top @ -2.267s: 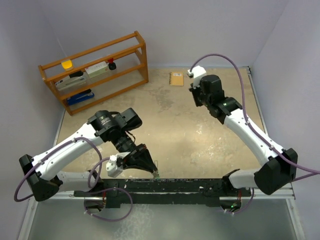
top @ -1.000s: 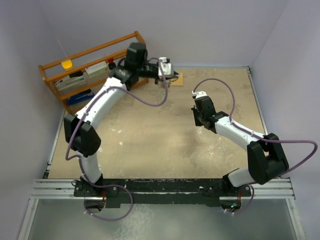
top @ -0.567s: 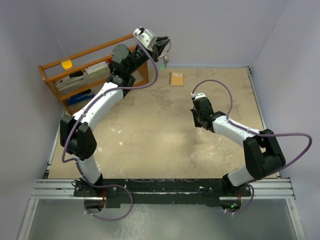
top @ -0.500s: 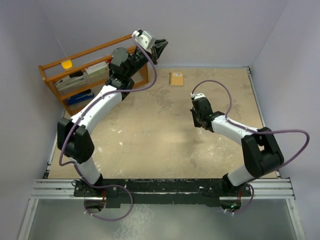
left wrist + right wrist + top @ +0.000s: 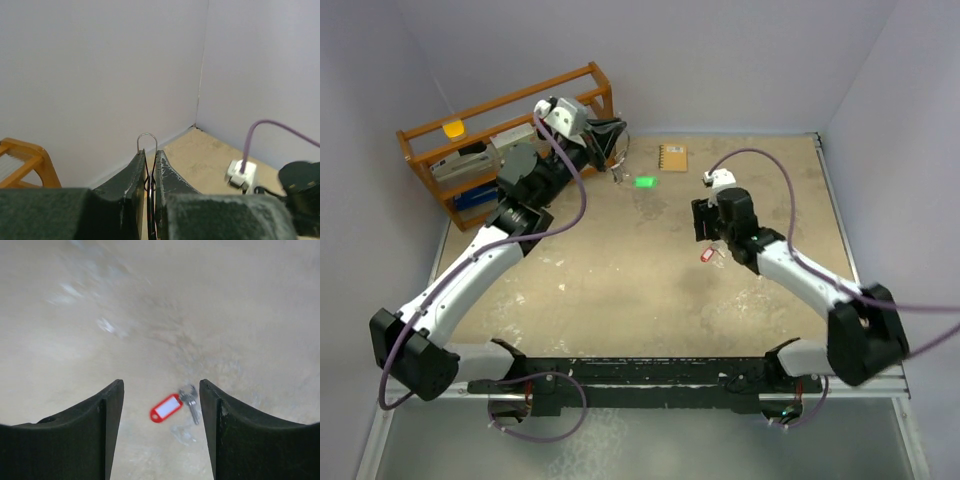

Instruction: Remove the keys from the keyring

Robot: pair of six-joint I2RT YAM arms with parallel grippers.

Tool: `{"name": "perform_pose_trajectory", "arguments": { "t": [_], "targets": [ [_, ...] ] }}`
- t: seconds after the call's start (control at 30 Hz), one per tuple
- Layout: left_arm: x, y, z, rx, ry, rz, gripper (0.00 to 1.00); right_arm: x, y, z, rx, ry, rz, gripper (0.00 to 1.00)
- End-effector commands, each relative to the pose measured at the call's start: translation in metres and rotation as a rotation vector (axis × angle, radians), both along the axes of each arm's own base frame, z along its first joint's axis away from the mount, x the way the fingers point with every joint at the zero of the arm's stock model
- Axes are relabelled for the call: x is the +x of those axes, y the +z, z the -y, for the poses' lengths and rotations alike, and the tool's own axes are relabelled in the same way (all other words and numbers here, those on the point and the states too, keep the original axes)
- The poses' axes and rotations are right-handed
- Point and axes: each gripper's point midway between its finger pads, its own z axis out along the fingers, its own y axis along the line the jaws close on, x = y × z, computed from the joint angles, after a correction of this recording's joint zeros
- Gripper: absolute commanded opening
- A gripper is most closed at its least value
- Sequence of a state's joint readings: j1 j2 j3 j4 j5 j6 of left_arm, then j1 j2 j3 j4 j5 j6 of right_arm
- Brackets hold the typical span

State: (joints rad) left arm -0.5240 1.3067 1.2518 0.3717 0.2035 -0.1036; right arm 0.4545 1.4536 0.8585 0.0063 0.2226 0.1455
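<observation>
The keyring [image 5: 147, 134] is pinched in the left gripper [image 5: 148, 154] in the left wrist view. The jaws are shut on the thin silver wire, and 1 small loop of it stands up past the fingertips. Behind it 2 pale walls meet in a corner, with the table's far edge below them and a corner of the wooden rack [image 5: 22, 157] at the lower left.

In the right wrist view, the right gripper [image 5: 161, 385] hangs over the table [image 5: 100, 315] with its 2 fingers [image 5: 107, 430] spread wide and nothing between them. Under the gap the red key [image 5: 165, 408] lies flat on the table, a silver key [image 5: 190, 402] touching its end.

In the top view, the left gripper [image 5: 617, 140] is near the table's far left corner, beside the rack [image 5: 500, 130]. The wire in it shows as a thin loop. The green key [image 5: 644, 181] shows near the far edge, just beside the tan notebook [image 5: 673, 157] and apart from the left gripper. Whether it lies on the table or is in the air cannot be told. The right gripper [image 5: 706, 235] points down near the middle of the table, with the red key [image 5: 707, 254] just below its fingertips, well apart from the keyring.
</observation>
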Motion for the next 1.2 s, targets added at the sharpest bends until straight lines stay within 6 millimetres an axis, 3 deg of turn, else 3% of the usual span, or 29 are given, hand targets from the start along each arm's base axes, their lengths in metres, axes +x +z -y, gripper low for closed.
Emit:
{"name": "perform_pose_trajectory", "arguments": {
  "t": [0.0, 0.17, 0.3, 0.4, 0.57, 0.73, 1.17],
  "targets": [
    [-0.026, 0.010, -0.004, -0.096, -0.019, -0.017, 0.00, -0.007, 0.114, -0.043, 0.247, 0.233, 0.366, 0.64],
    [-0.044, 0.013, 0.006, -0.129, -0.047, -0.021, 0.00, -0.042, 0.170, -0.074, 0.400, 0.413, 0.584, 0.59],
    [-0.054, 0.014, 0.020, -0.118, -0.098, -0.052, 0.00, -0.064, 0.185, -0.111, 0.421, 0.565, 0.651, 0.56],
    [-0.063, 0.015, 0.023, -0.138, -0.126, -0.065, 0.00, -0.076, 0.195, -0.125, 0.491, 0.661, 0.686, 0.56],
    [-0.072, 0.020, 0.021, -0.178, -0.152, -0.085, 0.00, -0.093, 0.210, -0.123, 0.508, 0.724, 0.810, 0.53],
    [-0.076, 0.020, 0.025, -0.187, -0.179, -0.096, 0.00, -0.094, 0.218, -0.124, 0.497, 0.741, 0.860, 0.50],
    [-0.078, 0.013, 0.043, -0.172, -0.240, -0.122, 0.00, -0.102, 0.233, -0.138, 0.503, 0.823, 0.915, 0.59]
  ]
}}
